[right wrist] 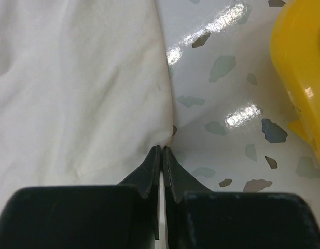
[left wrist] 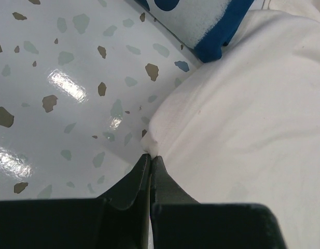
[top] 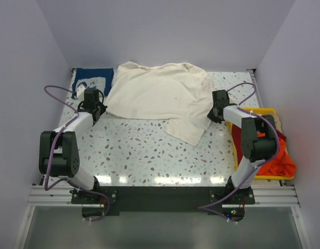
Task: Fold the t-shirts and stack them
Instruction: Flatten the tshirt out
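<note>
A large cream t-shirt (top: 160, 96) lies crumpled across the back of the speckled table. My left gripper (top: 97, 110) is shut on its left edge; in the left wrist view a small corner of the cream t-shirt (left wrist: 242, 119) sticks out past the closed tips of the left gripper (left wrist: 150, 155). My right gripper (top: 211, 115) is shut at the shirt's right edge, where the cream t-shirt (right wrist: 71, 93) puckers into the tips of the right gripper (right wrist: 163, 149). A navy t-shirt with white print (top: 92, 82) lies at the back left, beside the cream one, and shows as the navy t-shirt (left wrist: 217, 26).
A yellow bin (top: 268, 111) stands at the table's right edge behind the right arm, holding an orange-red t-shirt (top: 281, 158) and some beige cloth (top: 278, 124). The yellow bin (right wrist: 300, 62) is close to the right gripper. White walls enclose the back and both sides.
</note>
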Controlling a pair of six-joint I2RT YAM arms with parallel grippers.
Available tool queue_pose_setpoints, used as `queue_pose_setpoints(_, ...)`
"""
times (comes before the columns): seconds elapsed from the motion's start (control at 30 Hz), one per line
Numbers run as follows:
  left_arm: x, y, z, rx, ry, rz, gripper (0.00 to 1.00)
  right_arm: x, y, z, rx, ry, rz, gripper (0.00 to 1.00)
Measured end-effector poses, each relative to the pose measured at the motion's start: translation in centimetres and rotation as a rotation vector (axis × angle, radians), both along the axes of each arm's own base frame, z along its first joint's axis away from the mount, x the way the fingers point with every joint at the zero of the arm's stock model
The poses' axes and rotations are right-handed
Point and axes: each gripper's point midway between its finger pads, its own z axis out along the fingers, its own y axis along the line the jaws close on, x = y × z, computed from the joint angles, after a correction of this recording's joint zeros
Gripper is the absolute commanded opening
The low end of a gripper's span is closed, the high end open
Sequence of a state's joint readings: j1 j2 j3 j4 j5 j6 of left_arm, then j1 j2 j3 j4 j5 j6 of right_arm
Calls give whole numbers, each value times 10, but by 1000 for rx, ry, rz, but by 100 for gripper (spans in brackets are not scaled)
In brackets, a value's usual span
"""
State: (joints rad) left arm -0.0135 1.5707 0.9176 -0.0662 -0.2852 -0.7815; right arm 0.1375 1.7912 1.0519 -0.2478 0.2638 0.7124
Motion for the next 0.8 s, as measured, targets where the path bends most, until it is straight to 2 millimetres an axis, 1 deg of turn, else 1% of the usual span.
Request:
queue_pose_setpoints(0.07, 0, -2, 0, -6, -1, -8, 0, 0, 0, 3, -2, 8, 5, 0)
queue_pose_setpoints(0.13, 2, -4, 2, -10, -2, -22, 0, 2, 1, 11, -2, 11, 12, 0)
queue_pose_setpoints(0.2, 6, -7, 8, -14, -16, -41, 0, 6, 3, 28, 1, -5, 24, 0)
queue_pose_setpoints(0.27, 11, -10, 21, -18, -45, -62, 0, 14, 4, 60, 5, -61, 37, 0)
queue_pose_setpoints(0.3, 13, -11, 31, -16, -62, -77, 0, 17, 5, 82, 7, -101, 43, 0)
queue_pose_setpoints(0.33, 16, -12, 43, -14, -86, -88, 0, 21, 5, 105, 11, -153, 47, 0)
queue_pose_setpoints(0.4, 21, -14, 73, -3, -145, -108, 0, 25, 5, 162, 15, -271, 56, 0)
queue_pose_setpoints(0.43, 24, -15, 93, 3, -187, -119, 0, 25, 5, 191, 18, -335, 60, 0)
queue_pose_setpoints(0.47, 24, -15, 115, 13, -230, -130, 0, 23, 4, 215, 21, -387, 61, 0)
queue_pose_setpoints(0.5, 24, -15, 139, 21, -279, -137, 0, 19, 3, 245, 22, -450, 65, 0)
queue_pose_setpoints(0.6, 15, -14, 210, 50, -419, -148, 0, 2, -1, 324, 23, -614, 69, 0)
queue_pose_setpoints(0.63, 9, -14, 236, 58, -473, -148, 0, -3, -3, 343, 21, -654, 68, 0)
queue_pose_setpoints(0.67, 3, -13, 258, 66, -515, -149, 0, -11, -6, 366, 18, -700, 68, 0)
queue_pose_setpoints(0.73, -15, -12, 311, 84, -625, -149, 0, -28, -11, 406, 7, -780, 65, 0)
queue_pose_setpoints(0.77, -22, -12, 332, 90, -665, -150, 0, -35, -13, 420, 1, -809, 62, 0)
queue_pose_setpoints(0.8, -36, -12, 357, 96, -722, -148, 0, -46, -16, 436, -5, -843, 59, 0)
